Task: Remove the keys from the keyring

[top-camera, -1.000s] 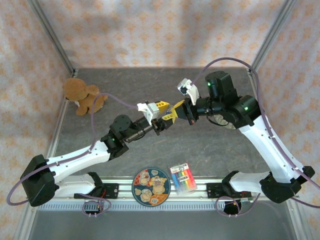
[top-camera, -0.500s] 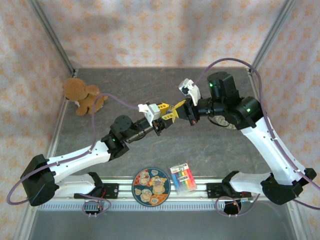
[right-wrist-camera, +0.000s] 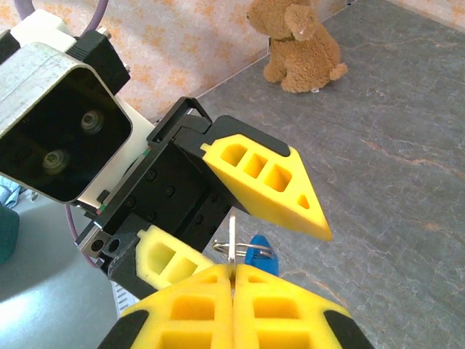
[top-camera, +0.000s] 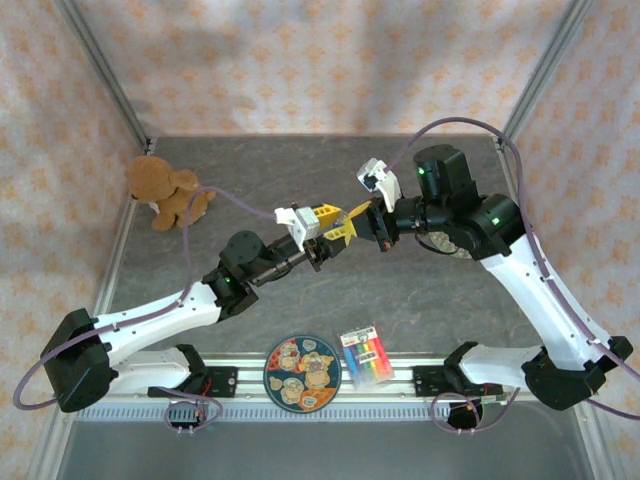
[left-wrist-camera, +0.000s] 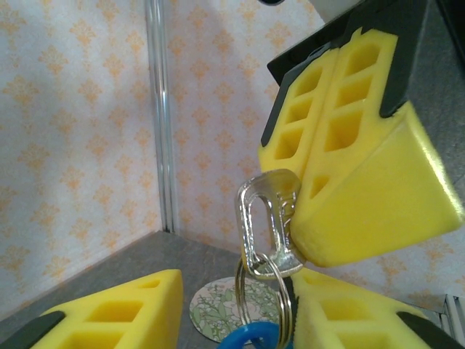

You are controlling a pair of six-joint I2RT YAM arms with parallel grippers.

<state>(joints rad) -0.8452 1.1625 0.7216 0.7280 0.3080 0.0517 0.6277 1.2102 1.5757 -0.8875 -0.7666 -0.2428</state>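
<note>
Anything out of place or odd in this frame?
Mildly: the patterned plate and striped card lie on the arms' mounting rail at the near edge, not on the tabletop. Nothing looks spilled or damaged.

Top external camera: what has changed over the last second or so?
The right gripper, shut on the key, stayed nearly still in the top view, and its forearm shifted slightly to the right. Nothing was newly taken hold of or let go. The left arm, teddy bear, patterned plate and rainbow-striped card stayed put.
</note>
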